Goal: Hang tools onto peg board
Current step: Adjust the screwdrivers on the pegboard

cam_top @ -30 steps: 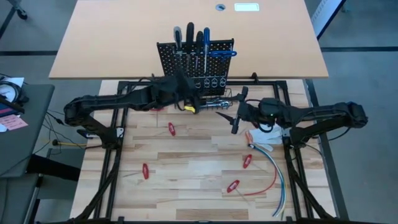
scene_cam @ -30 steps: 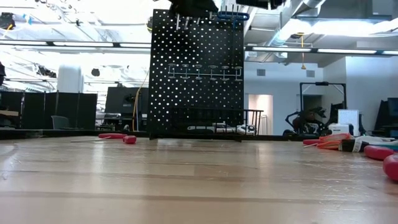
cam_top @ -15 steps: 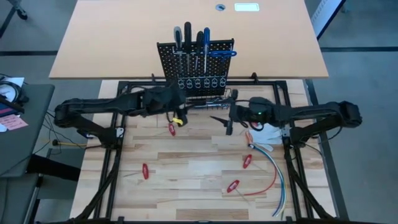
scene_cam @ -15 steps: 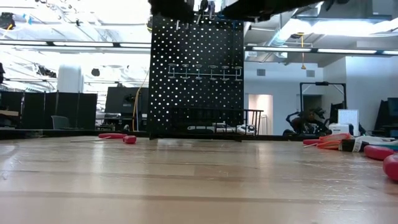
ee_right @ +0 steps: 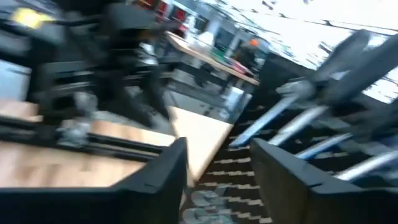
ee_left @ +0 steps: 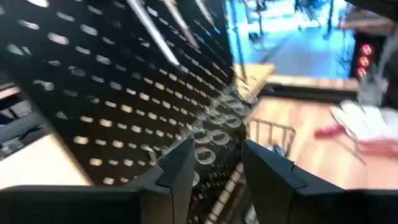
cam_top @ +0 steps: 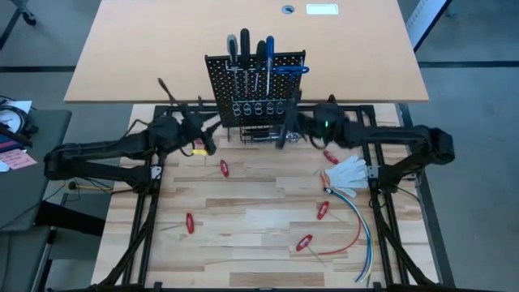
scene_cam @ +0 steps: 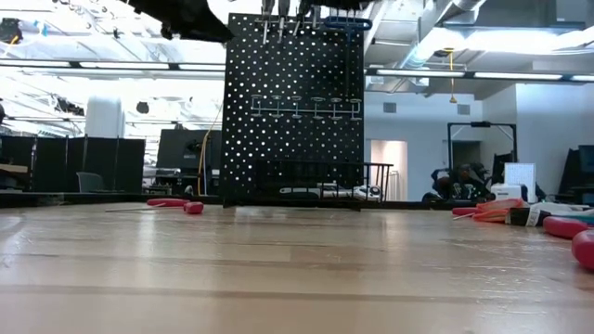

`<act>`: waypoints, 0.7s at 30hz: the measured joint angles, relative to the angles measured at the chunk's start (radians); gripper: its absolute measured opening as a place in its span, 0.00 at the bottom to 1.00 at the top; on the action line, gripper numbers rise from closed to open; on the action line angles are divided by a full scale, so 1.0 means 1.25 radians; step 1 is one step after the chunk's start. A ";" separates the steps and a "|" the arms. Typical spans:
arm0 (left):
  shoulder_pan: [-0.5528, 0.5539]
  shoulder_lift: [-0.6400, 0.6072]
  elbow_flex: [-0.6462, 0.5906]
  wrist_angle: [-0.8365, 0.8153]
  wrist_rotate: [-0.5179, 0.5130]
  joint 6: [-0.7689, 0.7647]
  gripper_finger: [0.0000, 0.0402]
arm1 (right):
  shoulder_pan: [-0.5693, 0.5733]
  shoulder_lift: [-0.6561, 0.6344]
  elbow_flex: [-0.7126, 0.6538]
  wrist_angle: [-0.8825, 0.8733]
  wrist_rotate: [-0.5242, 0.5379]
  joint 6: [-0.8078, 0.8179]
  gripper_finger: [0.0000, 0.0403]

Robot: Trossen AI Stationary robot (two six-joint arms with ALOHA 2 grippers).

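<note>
Nearest, toward 6 o'clock: small red-handled tools (cam_top: 304, 242) scattered loose on the bench (cam_top: 243, 219). Closest one (cam_top: 224, 168) just at 5 o'clock of the left gripper (cam_top: 203, 138), long axis running near to far; left arm nearer. Left fingers (ee_left: 177, 171) parted with nothing between. Right gripper (cam_top: 285, 130) likewise gapped and empty. Farthest, at 12 o'clock: peg board (cam_top: 255, 73) already carrying screwdrivers (cam_top: 247, 45).

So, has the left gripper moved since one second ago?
Yes. In the high view the left gripper has drawn back from the peg board's base, out toward the board's left edge.
</note>
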 joint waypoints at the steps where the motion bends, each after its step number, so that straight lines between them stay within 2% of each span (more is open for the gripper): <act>1: 0.002 -0.012 -0.003 -0.003 -0.001 -0.006 0.32 | -0.016 0.000 0.033 -0.034 0.000 0.000 0.41; 5: 0.001 -0.030 -0.022 -0.018 0.001 -0.022 0.31 | -0.077 -0.001 0.120 -0.137 -0.001 0.018 0.20; 9: 0.001 -0.025 -0.047 -0.045 0.001 -0.023 0.31 | -0.132 0.001 0.117 -0.153 -0.002 0.054 0.03; 13: 0.001 -0.019 -0.054 -0.045 0.001 -0.013 0.31 | -0.151 0.022 0.116 -0.144 -0.019 0.064 0.03; 21: 0.000 -0.041 -0.054 -0.042 0.001 0.000 0.31 | -0.098 0.040 0.140 -0.110 -0.049 0.021 0.01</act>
